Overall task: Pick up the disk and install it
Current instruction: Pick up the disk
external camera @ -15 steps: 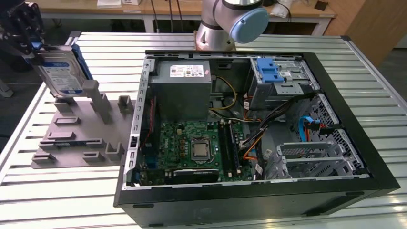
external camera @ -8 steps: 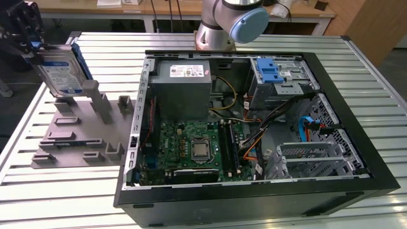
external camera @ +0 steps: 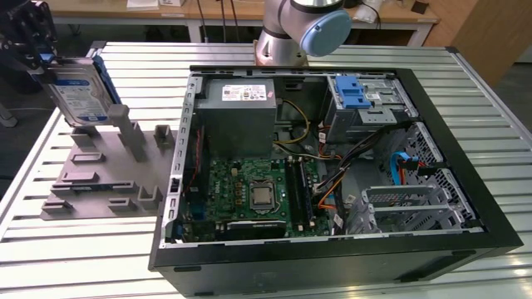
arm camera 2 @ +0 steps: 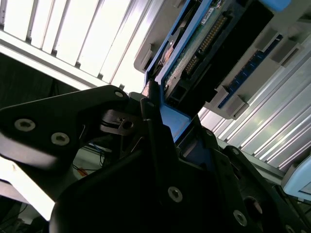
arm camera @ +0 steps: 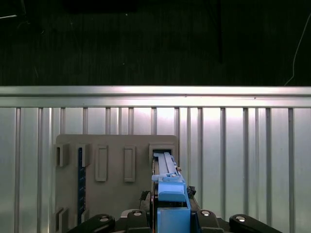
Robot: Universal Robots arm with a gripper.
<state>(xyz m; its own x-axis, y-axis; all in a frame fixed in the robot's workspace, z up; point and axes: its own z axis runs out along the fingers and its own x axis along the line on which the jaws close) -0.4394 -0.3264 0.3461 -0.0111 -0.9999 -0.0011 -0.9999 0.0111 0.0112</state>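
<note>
Gripper (external camera: 43, 60) clamps the disk (external camera: 79, 94) upright; arm poised over grey fixture (external camera: 99, 180).

The exterior view looked down at my whole table (external camera: 83, 261). Both wrist views sat close, sharing my disk (arm camera: 167, 187).

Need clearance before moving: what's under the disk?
The grey slotted holder on the table lies below the disk, which the gripper grips. An upright post covers the disk's lower corner, so contact with the holder can't be judged.
</note>
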